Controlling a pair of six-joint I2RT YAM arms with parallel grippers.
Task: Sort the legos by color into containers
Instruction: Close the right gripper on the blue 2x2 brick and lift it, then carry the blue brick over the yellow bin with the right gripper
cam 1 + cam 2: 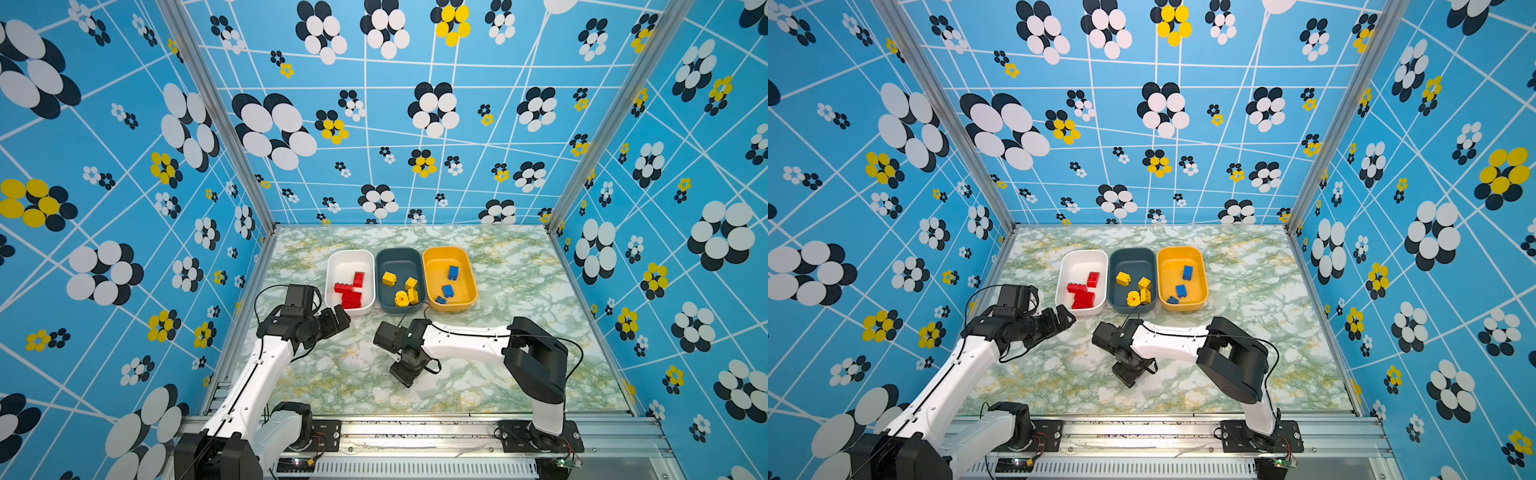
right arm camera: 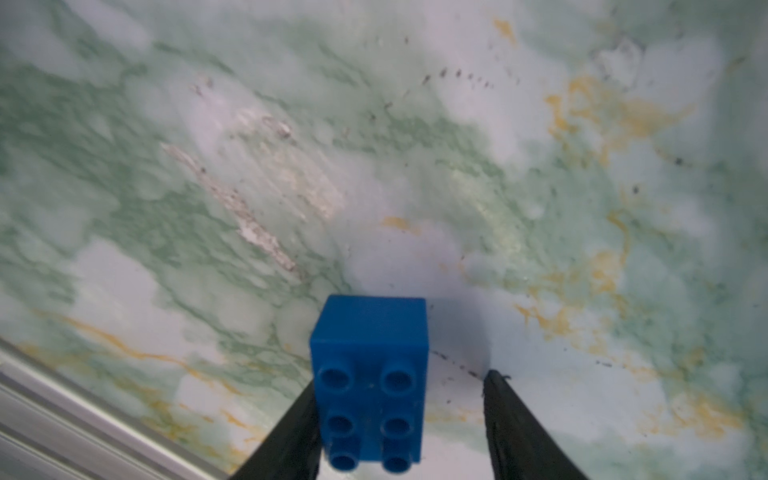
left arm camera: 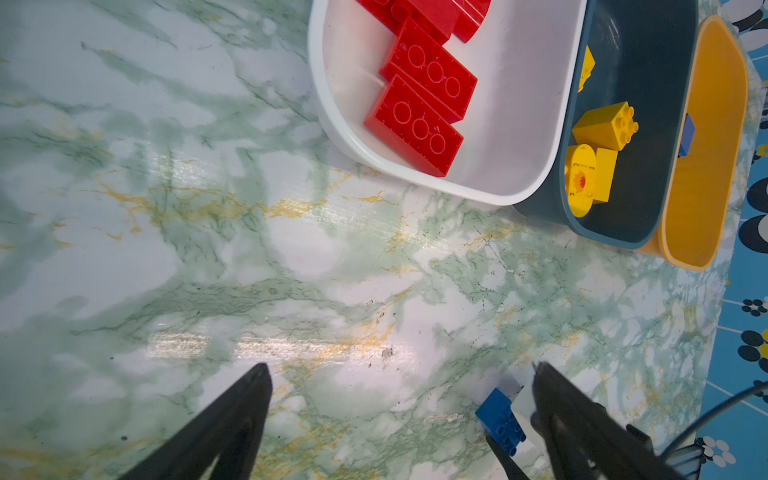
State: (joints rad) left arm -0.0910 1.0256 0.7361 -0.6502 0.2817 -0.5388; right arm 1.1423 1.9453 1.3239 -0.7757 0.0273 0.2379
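Note:
A blue lego (image 2: 370,374) stands on the marble table between the fingers of my right gripper (image 2: 401,380); one finger touches its side, the other stands apart from it. In both top views the gripper (image 1: 407,374) points down and hides this lego. The left wrist view shows the same lego (image 3: 500,419). My left gripper (image 1: 343,318) is open and empty in front of the white container (image 1: 347,264), which holds red legos (image 1: 351,291). The teal container (image 1: 399,259) holds yellow legos (image 1: 401,286). The yellow-orange container (image 1: 440,262) holds blue legos (image 1: 451,282).
The three containers stand side by side, touching, at mid-table. The metal frame rail (image 1: 415,419) runs along the table's front edge, close to my right gripper. Patterned blue walls (image 1: 124,208) close in the left, back and right sides.

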